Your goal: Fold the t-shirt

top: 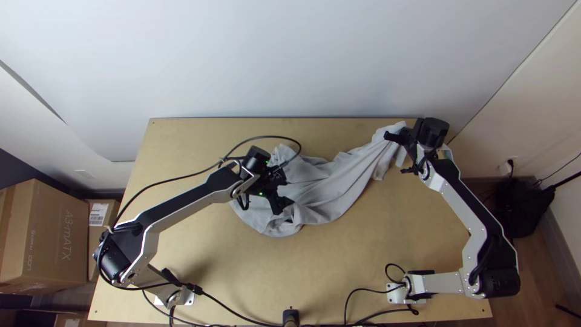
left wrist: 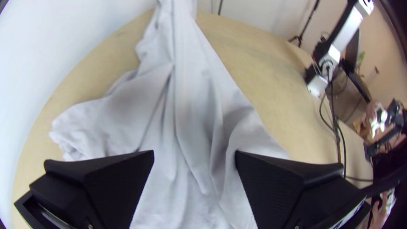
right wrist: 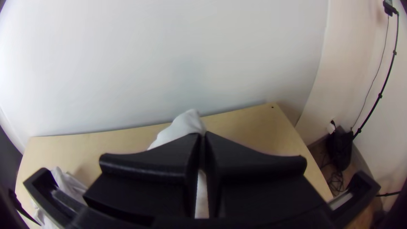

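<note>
The shirt [top: 330, 188] is soft, plain light-grey cloth, bunched and unfolded across the middle of the tabletop [top: 363, 260], its wider part rumpled into loose, rounded folds and its other end drawn out into a narrow, creased strip toward the far right corner. Long ridges run along that strip, and the near side of the bunch ends in a smooth, bulging curve. The tabletop is flat, light wood with straight edges. The left end effector [top: 283, 189] is over the wider part, its two flat black fingers spread well apart with rippled cloth showing between them; whether they touch it I cannot tell. The right end effector [top: 403, 147] has its fingers pressed together, pinching the drawn-out end of the shirt, with a tuft of cloth standing past the fingertips. That end is near the far edge, just short of the pale, smooth wall [top: 290, 60] behind. A wide stretch of wood lies between the shirt and the near edge, and another to its left, where a black cable [top: 175, 178] loops above, along the left arm [top: 187, 209].
</note>
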Motion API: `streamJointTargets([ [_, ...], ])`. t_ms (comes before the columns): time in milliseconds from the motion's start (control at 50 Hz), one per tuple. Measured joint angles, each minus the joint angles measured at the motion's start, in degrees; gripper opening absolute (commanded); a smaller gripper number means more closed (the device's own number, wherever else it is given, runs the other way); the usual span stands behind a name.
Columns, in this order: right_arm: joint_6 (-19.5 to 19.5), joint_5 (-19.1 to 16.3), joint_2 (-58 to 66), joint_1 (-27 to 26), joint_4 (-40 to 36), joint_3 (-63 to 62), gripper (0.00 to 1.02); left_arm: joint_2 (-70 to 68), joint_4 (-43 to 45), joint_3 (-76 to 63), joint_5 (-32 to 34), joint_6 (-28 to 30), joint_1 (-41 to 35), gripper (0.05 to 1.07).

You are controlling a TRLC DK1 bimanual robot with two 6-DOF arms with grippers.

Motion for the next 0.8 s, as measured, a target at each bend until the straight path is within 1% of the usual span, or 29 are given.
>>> streamJointTargets([
  [180,1.4,3.54,2.86,0.0,2.47,0.0,0.02,-6.38,-2.56,-0.33,0.0,-7.85,0.48,1.02],
  [320,2.69,6.25,4.55,-0.02,3.32,0.09,0.02,-15.37,-4.04,-2.71,0.61,-14.86,-0.85,1.01],
  [400,3.21,6.34,5.2,-0.11,3.3,0.09,0.02,-19.43,-6.95,-4.59,0.87,-16.94,-3.04,1.01],
  [480,3.89,6.36,5.4,-0.24,3.3,0.09,0.02,-21.44,-10.08,-6.93,0.83,-17.35,-5.79,1.01],
  [500,4.13,6.36,5.4,-0.35,3.3,0.09,0.02,-21.57,-10.91,-7.39,0.35,-17.35,-6.49,1.0],
  [560,4.5,6.36,5.4,-0.46,3.32,0.09,0.02,-21.31,-12.66,-8.59,-2.62,-17.35,-8.57,0.83],
  [580,4.59,6.36,5.4,-0.5,3.32,0.09,0.02,-21.07,-13.03,-9.01,-4.5,-17.59,-9.33,0.78],
  [620,4.74,6.36,5.4,-0.5,3.3,0.09,0.02,-20.5,-13.18,-9.44,-7.02,-18.53,-10.67,0.71],
  [680,4.87,6.36,5.4,-0.55,3.3,0.09,0.02,-19.37,-12.24,-10.05,-10.73,-20.96,-12.76,0.7],
  [800,4.96,6.36,5.38,-0.55,3.3,0.09,0.02,-17.81,-5.05,-13.2,-15.02,-26.1,-17.31,0.7],
])
